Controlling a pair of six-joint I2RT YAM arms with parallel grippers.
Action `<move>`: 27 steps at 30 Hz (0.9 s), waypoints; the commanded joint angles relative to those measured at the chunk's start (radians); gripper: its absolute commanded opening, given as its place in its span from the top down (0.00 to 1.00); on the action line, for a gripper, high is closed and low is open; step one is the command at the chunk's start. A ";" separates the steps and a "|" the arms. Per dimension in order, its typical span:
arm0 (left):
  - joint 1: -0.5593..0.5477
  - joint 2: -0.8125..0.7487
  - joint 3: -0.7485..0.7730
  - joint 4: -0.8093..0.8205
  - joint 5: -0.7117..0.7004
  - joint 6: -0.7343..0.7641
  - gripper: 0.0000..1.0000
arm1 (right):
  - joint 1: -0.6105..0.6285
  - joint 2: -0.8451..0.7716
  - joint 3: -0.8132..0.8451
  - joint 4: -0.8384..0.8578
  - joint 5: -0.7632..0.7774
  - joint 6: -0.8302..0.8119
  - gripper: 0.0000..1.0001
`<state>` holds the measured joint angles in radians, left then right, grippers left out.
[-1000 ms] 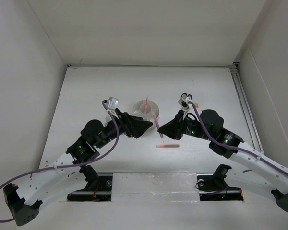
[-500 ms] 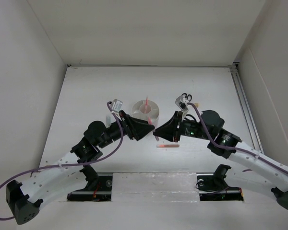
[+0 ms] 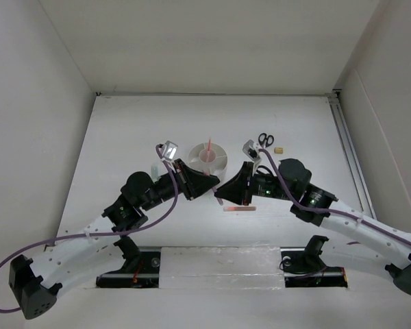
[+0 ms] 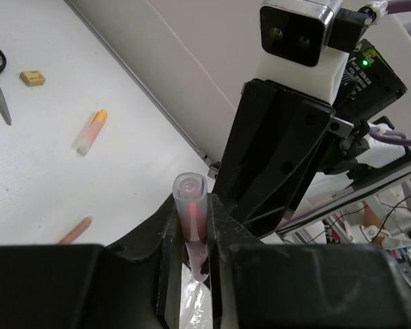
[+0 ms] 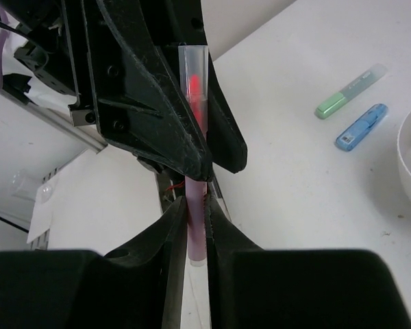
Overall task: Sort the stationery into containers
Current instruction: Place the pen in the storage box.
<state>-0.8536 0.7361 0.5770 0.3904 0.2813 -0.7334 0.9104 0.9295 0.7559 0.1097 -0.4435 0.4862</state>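
Two sets of jaws are clamped on one thin pink pen. My left jaws are pressed shut on it just below its clear capped end, and my right jaws are pinching the other end of the same barrel. The arms meet nose to nose above the desk, and the pen hangs in the air between them, just on the near side of the white organizer. I judge this to be a hand-over from right to left, with the drop into a compartment not yet made.

Most of the risk is in the double grip. If either arm pulls away while the other holds on, the thin barrel could bend or twist out of line. My left grip sits close to the cap, so a tug might slide the cap off and leave me holding nothing else. If my right jaws let go before my left grip is firm, the pen would fall and roll, perhaps against the second pink pen lying below.

Crowding is the other hazard. The wrists are nearly touching, and a careless swing could knock them together or sweep the organizer aside. The scissors, eraser, orange-yellow marker, green marker and blue marker wait on the desk.
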 commanded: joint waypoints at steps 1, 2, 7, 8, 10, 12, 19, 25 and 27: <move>0.007 0.013 0.040 0.015 0.005 0.028 1.00 | 0.013 -0.017 0.014 0.100 -0.017 0.003 1.00; 0.007 0.013 0.040 0.015 0.006 0.019 1.00 | 0.013 -0.017 0.014 0.100 -0.017 0.003 1.00; 0.007 0.013 0.040 0.024 -0.026 0.019 1.00 | 0.013 -0.008 0.014 0.110 0.006 0.003 0.37; 0.007 0.013 0.052 0.012 -0.037 0.034 1.00 | 0.013 -0.008 0.000 0.110 0.020 0.003 0.29; 0.007 0.013 0.061 -0.001 -0.083 0.054 1.00 | 0.013 -0.035 -0.009 0.098 0.060 0.003 0.01; 0.007 0.022 0.086 -0.016 -0.132 0.092 1.00 | 0.013 -0.060 -0.030 0.067 0.130 0.003 0.00; 0.007 0.080 0.158 -0.085 -0.459 0.222 1.00 | 0.022 -0.202 -0.030 -0.218 0.429 -0.031 0.00; 0.016 0.252 0.156 0.025 -0.767 0.308 1.00 | 0.022 -0.317 -0.070 -0.281 0.480 -0.011 0.00; 0.036 0.331 0.156 0.067 -0.801 0.334 1.00 | 0.022 -0.330 -0.079 -0.300 0.480 -0.011 0.00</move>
<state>-0.8391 0.9955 0.7132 0.3622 -0.3607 -0.4770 0.9192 0.6056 0.6910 -0.1425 -0.0120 0.4789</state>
